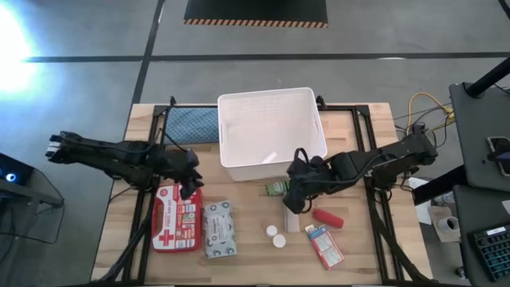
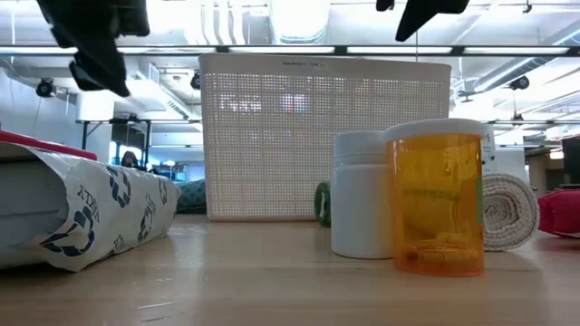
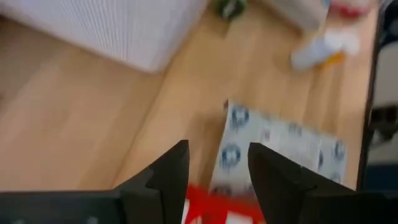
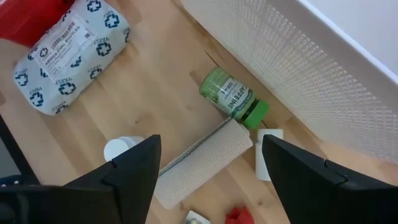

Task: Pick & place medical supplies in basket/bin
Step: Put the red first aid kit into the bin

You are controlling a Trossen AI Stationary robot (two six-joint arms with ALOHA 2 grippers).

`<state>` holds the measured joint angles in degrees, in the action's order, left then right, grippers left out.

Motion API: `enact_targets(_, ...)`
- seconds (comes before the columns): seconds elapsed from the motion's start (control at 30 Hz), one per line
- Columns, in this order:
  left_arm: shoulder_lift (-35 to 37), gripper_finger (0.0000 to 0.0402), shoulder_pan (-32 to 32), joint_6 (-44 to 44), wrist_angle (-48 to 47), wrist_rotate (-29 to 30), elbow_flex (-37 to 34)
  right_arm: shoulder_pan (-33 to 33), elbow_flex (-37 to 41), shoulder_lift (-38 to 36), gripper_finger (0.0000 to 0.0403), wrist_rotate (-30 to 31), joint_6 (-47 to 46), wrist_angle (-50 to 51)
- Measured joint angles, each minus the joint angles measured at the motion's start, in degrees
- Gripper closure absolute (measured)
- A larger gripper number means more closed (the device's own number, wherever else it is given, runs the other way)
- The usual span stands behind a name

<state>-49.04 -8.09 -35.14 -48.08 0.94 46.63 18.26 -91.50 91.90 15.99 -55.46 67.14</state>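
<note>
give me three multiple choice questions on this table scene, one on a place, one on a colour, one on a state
1. Where does the red first-aid case lie?
A. inside the white tub
B. on the table beside the wipes packet
C. on the teal cloth pad

2. What colour is the small bottle lying by the tub's front wall?
A. green
B. blue
C. black

3. How are the right gripper's fingers?
A. shut on the gauze roll
B. shut on a white cap
C. open, holding nothing

Answers:
1 B: the case lies flat next to the wipes packet, outside the white tub.
2 A: the green bottle shows clearly.
3 C: the right gripper is spread above the gauze roll.
</note>
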Motion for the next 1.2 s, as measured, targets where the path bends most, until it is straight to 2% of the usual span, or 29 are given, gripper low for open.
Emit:
enact_targets(0.13, -2.3, 0.0254, -2.8, -2.8, -11.9, -2.4, 4.5, 0.0, 0.0, 0.2, 0.0140, 0.0, -0.9, 0.0)
enact_targets(0.27, -1.9, 0.0254, -9.4, -9.6, -22.3, -2.5, 6.6, -0.1, 0.0, 0.8, 0.0140, 0.0, -0.7, 0.0)
enact_targets(0.37, -0.5, 0.0254, -14.6, -15.2, -23.8, -2.6, 6.2, -0.4, 0.0, 1.5, 0.0143, 0.0, 1.0, 0.0)
enact_targets(0.53, -0.2, 0.0254, -20.9, -23.7, -23.7, -2.6, 1.4, -1.5, 0.0, 3.1, 0.0145, 0.8, 4.9, 0.0)
enact_targets(0.7, -1.6, 0.0254, -22.0, -27.8, -18.3, -3.1, -6.3, -2.6, 0.0, 4.6, 0.0148, 2.9, 9.0, 0.0)
enact_targets(0.87, -2.4, 0.0254, -22.0, -28.6, -12.1, -3.1, -9.9, -3.5, 0.0, 4.6, 0.0156, 3.5, 10.3, 0.0)
enact_targets(0.97, -2.7, 0.0254, -22.1, -28.8, -8.1, 1.7, -10.6, -3.7, 0.0, 4.4, 0.0161, 3.6, 10.7, 0.0)
enact_targets(1.07, -2.6, 0.0254, -22.0, -27.9, -1.3, 10.0, -12.7, -3.9, 0.0, 4.1, 0.0166, 3.7, 10.9, 0.1)
enact_targets(1.2, -2.7, 0.0254, -20.9, -24.7, 12.4, 17.9, -17.2, -3.9, 0.0, 4.2, 0.0168, 3.7, 10.9, 0.1)
